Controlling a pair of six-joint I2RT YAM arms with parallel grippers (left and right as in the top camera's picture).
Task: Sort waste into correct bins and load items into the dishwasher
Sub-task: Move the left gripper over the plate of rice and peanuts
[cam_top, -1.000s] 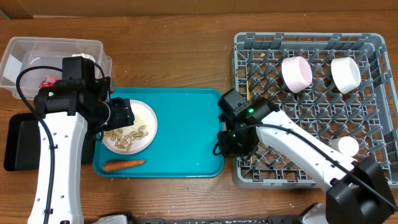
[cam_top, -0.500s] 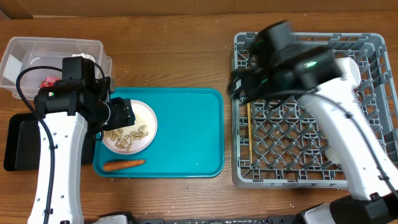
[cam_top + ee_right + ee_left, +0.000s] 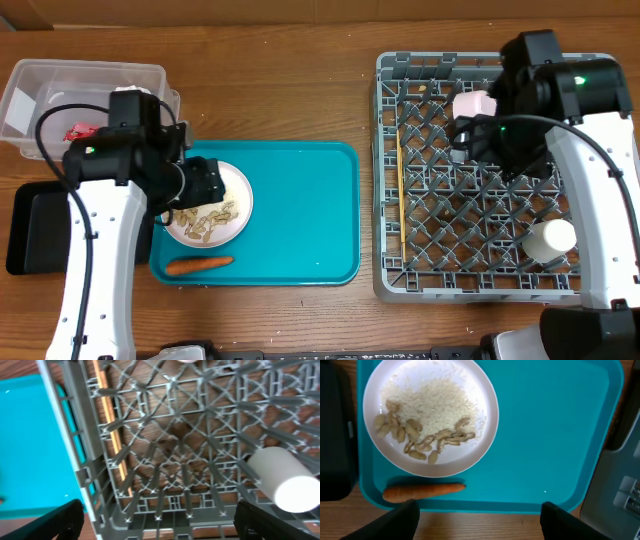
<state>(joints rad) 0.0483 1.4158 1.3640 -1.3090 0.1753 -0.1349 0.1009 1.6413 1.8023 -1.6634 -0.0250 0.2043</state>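
The worktop (image 3: 280,100) carries everything. On its right stands the rack (image 3: 387,230), and the right hand (image 3: 165,527) hangs over the rack's middle, fingers spread wide with nothing between them. Left of the rack lies the teal tray (image 3: 310,220). At the far left are the tub (image 3: 90,72) and, in front of it, the black tray (image 3: 25,235). The left hand (image 3: 480,525) hovers over the teal tray's left part, likewise wide open and empty.

The plate (image 3: 489,425) sits on the teal tray's left part. In the rack we see a bowl (image 3: 472,104) half under the right arm, the cup (image 3: 552,238) on its side and the chopsticks (image 3: 400,190) along the left wall. The carrot (image 3: 422,491) lies just beside the plate; the packet (image 3: 78,131) is in the tub. Scraps (image 3: 420,442) and rice (image 3: 432,402) are on the plate.

We judge the plate the main risk: lifted by its rim, it could tilt and spill rice over the tray. The carrot is round and close to the lip, so a nudge could roll it off.

Only the overhead view shows the bins and both arms. Only the left wrist view separates rice from scraps and shows that hand's spread. The right wrist view shows the cup lying down. We cannot find a second bowl — the arm may hide it.
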